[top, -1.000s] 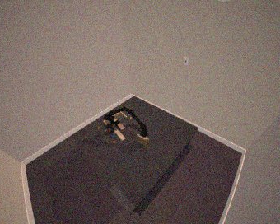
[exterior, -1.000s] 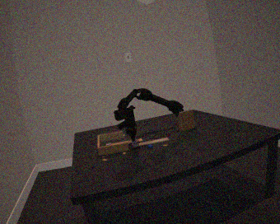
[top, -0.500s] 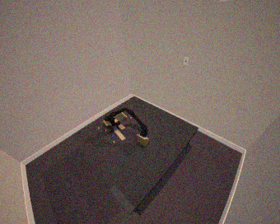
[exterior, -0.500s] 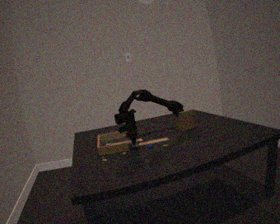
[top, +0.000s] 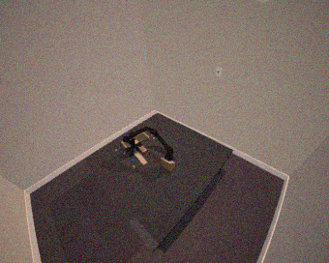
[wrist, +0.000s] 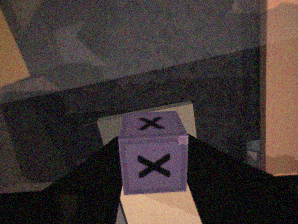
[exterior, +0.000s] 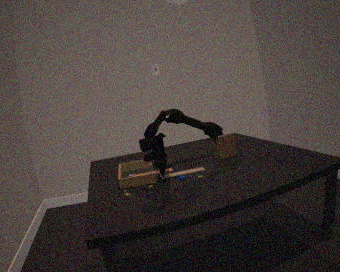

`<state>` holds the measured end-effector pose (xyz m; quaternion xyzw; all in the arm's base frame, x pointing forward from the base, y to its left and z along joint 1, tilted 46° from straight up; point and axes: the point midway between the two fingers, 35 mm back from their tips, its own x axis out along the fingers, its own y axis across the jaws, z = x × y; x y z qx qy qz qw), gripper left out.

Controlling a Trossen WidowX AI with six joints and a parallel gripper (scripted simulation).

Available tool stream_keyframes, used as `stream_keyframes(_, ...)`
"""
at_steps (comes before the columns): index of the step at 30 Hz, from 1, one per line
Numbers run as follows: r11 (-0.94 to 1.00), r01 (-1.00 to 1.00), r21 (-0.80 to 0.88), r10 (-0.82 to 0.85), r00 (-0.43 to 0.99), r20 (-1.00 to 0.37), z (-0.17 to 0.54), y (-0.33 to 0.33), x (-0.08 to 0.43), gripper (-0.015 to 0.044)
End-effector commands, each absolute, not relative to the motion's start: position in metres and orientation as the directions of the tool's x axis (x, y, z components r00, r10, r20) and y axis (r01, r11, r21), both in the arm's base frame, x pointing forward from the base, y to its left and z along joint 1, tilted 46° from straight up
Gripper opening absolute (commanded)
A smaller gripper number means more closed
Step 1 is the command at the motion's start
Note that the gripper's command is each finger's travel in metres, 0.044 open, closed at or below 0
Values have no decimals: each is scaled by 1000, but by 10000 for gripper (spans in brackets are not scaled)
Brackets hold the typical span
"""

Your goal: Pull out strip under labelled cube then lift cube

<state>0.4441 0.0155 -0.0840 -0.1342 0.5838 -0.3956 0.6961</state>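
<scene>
The labelled cube is purple with a black X on its front and top faces. It sits at the middle of the wrist view, over a pale strip that runs under it and shows behind it. My gripper is shut on the labelled cube, one dark finger against each side. The strip lies flat. Whether the cube's underside touches the strip cannot be told. The cube is too small or hidden to make out in the top and exterior views.
A blue ball lies beside the strip. A shallow wooden frame or tray stands around the gripper's far side. A tan piece rises at the right of the wrist view. A wooden block is at the arm's base.
</scene>
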Motion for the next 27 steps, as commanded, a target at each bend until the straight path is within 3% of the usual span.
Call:
stream_keyframes(1, 651, 394, -649, -707, 6, -707, -84, 16, 444, 92)
stream_keyframes(5, 651, 394, -649, -707, 5, -707, -82, 17, 442, 0)
stream_keyframes(27, 650, 389, -652, -709, 2, -706, -49, 40, 384, 0)
